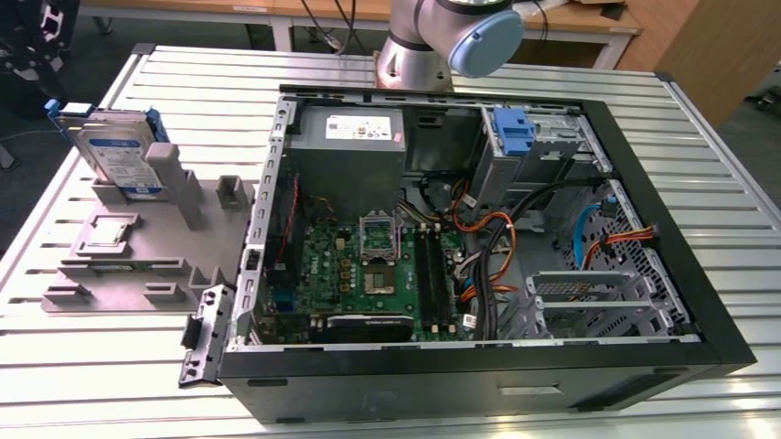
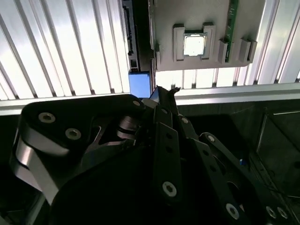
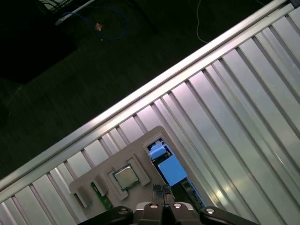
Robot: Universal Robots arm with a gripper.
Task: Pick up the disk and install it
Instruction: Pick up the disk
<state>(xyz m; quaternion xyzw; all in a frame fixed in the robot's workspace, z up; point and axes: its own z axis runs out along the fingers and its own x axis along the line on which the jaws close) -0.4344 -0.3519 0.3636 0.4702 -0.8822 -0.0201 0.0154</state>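
In the grey stand (image 1: 137, 267), the silver, blue-railed disk (image 1: 112, 154) sits upright; pincer (image 3: 161, 189) closed, empty.

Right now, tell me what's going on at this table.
A robot arm is at work beside an open computer case. The disk stands upright in a grey holder at the exterior view's left, not yet picked up. In the first wrist view the gripper hangs over that holder, by the disk.

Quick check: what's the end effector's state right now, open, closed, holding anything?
End effector: closed, holding nothing. The disk stands upright in the grey holder.
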